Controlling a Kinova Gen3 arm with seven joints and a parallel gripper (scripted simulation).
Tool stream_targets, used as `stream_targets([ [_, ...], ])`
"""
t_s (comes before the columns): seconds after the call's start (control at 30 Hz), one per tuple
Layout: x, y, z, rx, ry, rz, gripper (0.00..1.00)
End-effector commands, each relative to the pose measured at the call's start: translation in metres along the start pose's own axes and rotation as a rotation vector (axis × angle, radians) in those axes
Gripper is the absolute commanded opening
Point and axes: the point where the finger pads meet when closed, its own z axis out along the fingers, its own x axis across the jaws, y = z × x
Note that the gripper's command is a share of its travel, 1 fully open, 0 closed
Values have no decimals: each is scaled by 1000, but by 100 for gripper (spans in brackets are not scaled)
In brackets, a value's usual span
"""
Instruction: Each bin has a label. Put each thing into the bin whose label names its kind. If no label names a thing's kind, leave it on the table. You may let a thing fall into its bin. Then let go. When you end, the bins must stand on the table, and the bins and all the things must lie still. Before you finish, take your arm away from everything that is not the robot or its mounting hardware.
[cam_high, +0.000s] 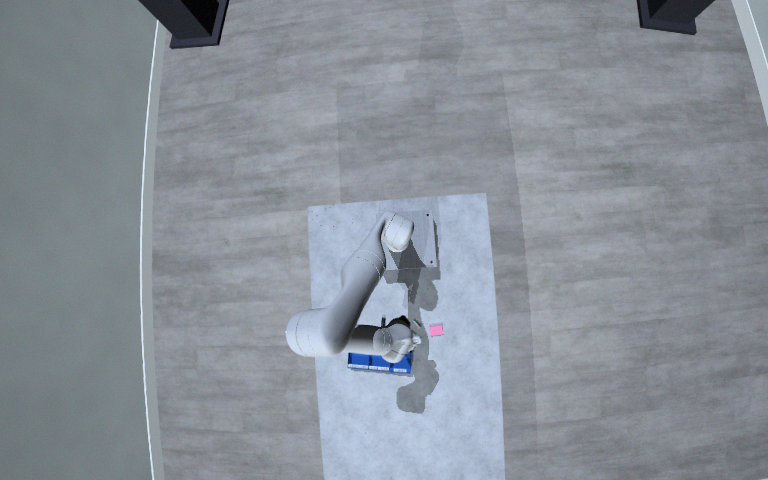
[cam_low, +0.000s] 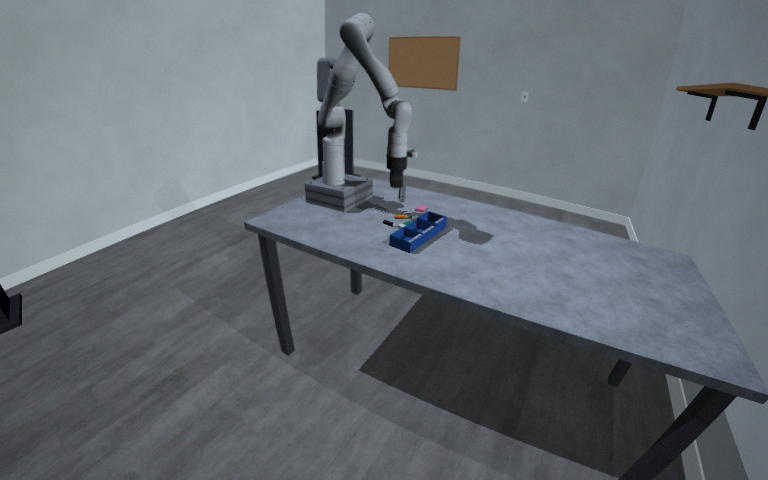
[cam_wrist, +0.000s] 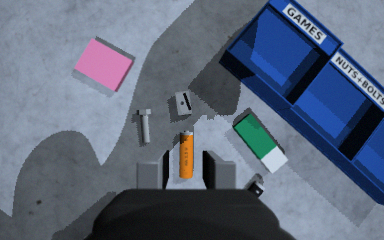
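Note:
My gripper (cam_wrist: 185, 164) (cam_low: 400, 194) is open and hangs a little above the table. An orange battery (cam_wrist: 186, 150) (cam_low: 401, 216) lies on the table right below it and shows between the fingers in the wrist view. Around the battery lie a grey bolt (cam_wrist: 145, 125), a grey pencil sharpener (cam_wrist: 183, 103), a green and white eraser (cam_wrist: 260, 142) and a pink block (cam_wrist: 103, 64) (cam_high: 436, 330) (cam_low: 421, 208). A small dark thing (cam_wrist: 255, 186) is half hidden by my wrist. The blue bin (cam_wrist: 320, 144) (cam_low: 415, 238) (cam_high: 368, 365) stands to the right, with labels GAMES (cam_wrist: 304, 23) and NUTS+BOLTS (cam_wrist: 359, 80); a third compartment is cut off.
The grey table (cam_low: 538, 271) (cam_high: 453, 407) stretches far to the right of the bin. The arm's base (cam_low: 338, 192) stands at the middle of the table's left short end. My arm covers most of the things in the overhead view.

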Motion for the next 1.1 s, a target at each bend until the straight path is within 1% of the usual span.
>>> stream_targets([
  [0.0,1,0,0,0,1,0,60],
  [0.83,2,0,0,0,1,0,60],
  [1.07,-2,0,29,0,-3,1,60],
])
